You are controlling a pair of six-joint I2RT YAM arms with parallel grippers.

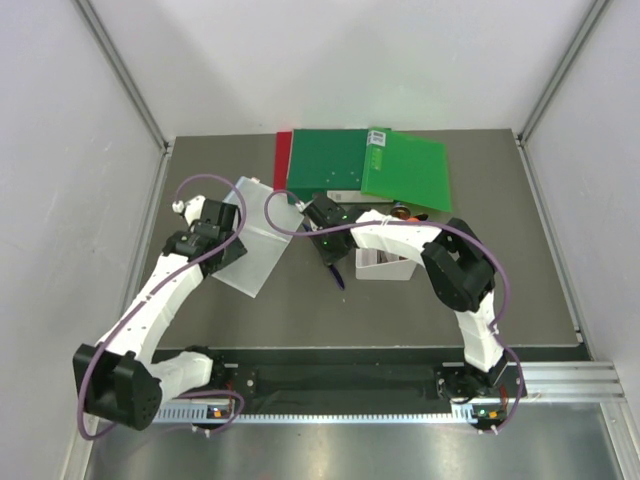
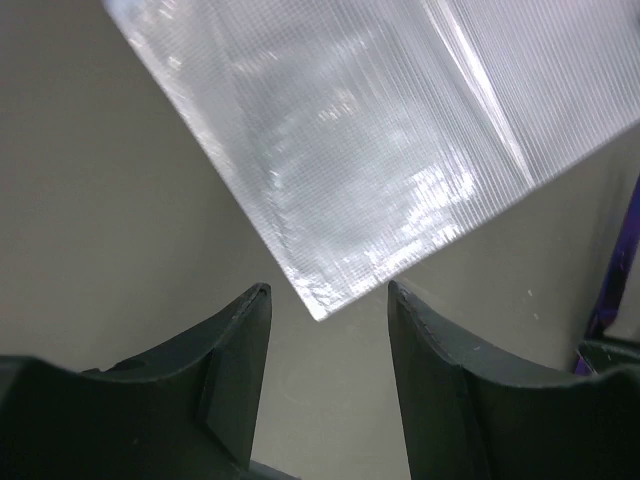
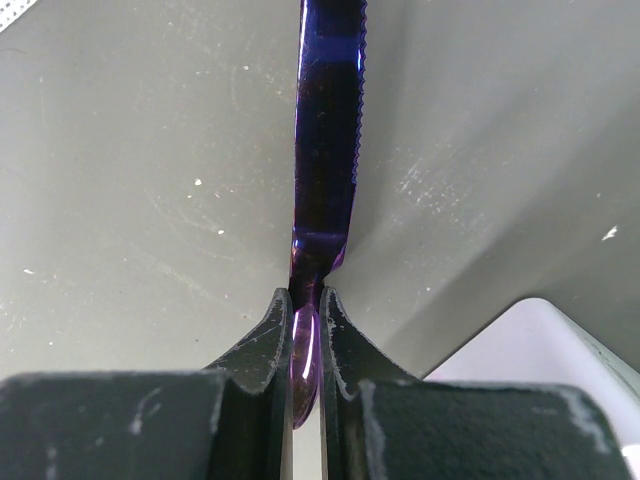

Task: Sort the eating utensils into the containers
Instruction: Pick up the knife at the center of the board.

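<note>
A purple knife is pinched by its handle between the pressed-together fingers of the right gripper, the serrated blade pointing away from the wrist and slanting down toward the grey table. The grip at the handle's end is judged to leave the blade free to be lowered into a compartment. The knife is held near the middle of the table, just beside the white bin, on the side facing the table's left edge; it is not yet inside. The bin's contents are mostly hidden by the arm.

The left gripper is seen spread and empty, poised above the near corner of the clear plastic sheet toward the left edge. Green folders and a red folder are stacked along the far edge.
</note>
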